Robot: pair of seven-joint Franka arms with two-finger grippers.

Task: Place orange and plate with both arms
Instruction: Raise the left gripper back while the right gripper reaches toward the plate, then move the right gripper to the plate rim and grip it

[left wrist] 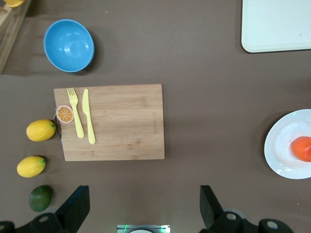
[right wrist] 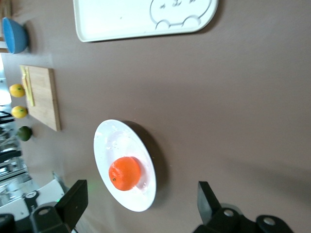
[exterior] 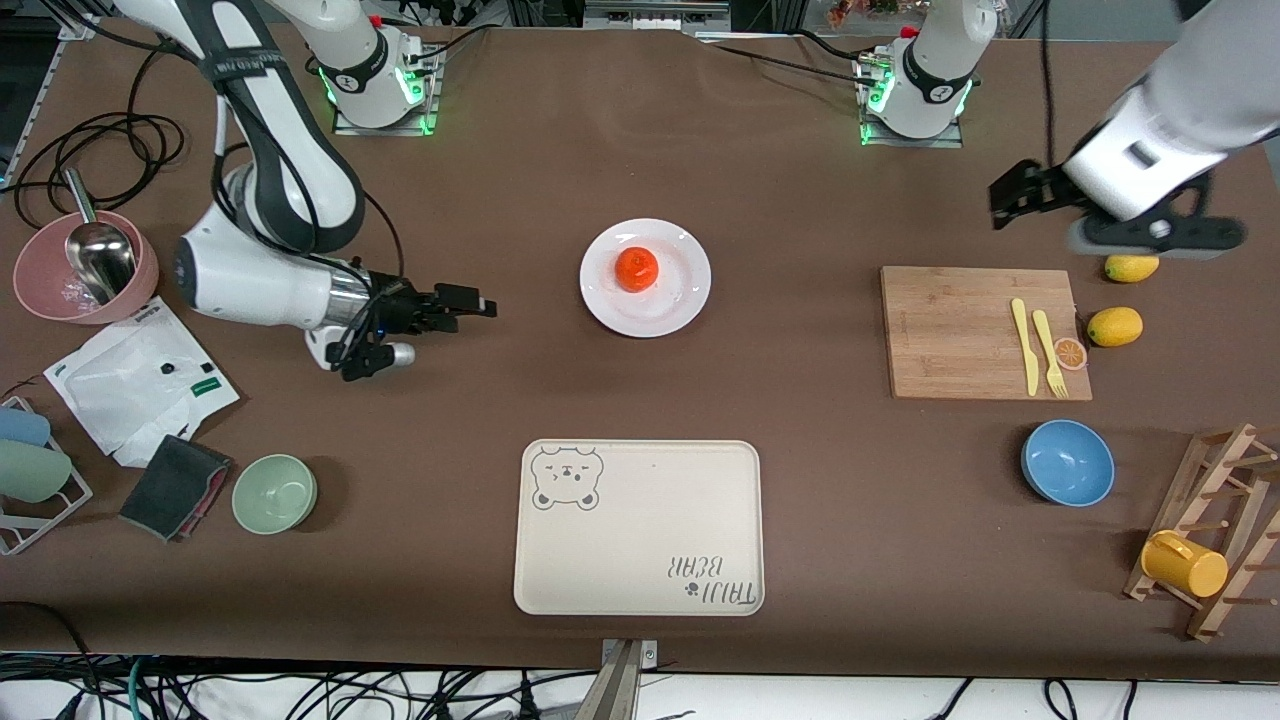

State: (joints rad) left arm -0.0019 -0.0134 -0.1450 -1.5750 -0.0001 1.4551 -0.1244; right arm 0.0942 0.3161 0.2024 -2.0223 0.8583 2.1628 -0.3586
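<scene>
White and glossy, the plate [exterior: 645,277] sits mid-tabletop with the orange [exterior: 636,269] resting on it, slightly toward the right arm's end of its centre. Nearer the front camera than the plate lies the beige tray [exterior: 638,527] with its bear drawing, bare on top.

The right gripper [exterior: 452,305] hangs well above the tabletop beside the plate, toward the right arm's end, jaws released and holding nothing; the right wrist view shows the plate and fruit between its spread fingers [right wrist: 73,201]. The left gripper [exterior: 1020,195] is up over the left arm's end of the tabletop, near the cutting board [exterior: 983,332], jaws also released and empty. On the board lie a yellow knife [exterior: 1023,345] and fork [exterior: 1048,352]; two lemons [exterior: 1115,326] sit beside it and a blue bowl [exterior: 1067,462] nearer the front camera.

Judging by this layout, the step in hand is the approach: neither arm has a hold yet, and the tray looks the likely destination. To do it well, one gripper should come down straight over the orange and close gently across its widest part, since it will roll on a slick surface. The other should take the plate's raised rim squarely, with a finger under the lip, and lift it level. Taking the fruit first keeps it from sliding off.
</scene>
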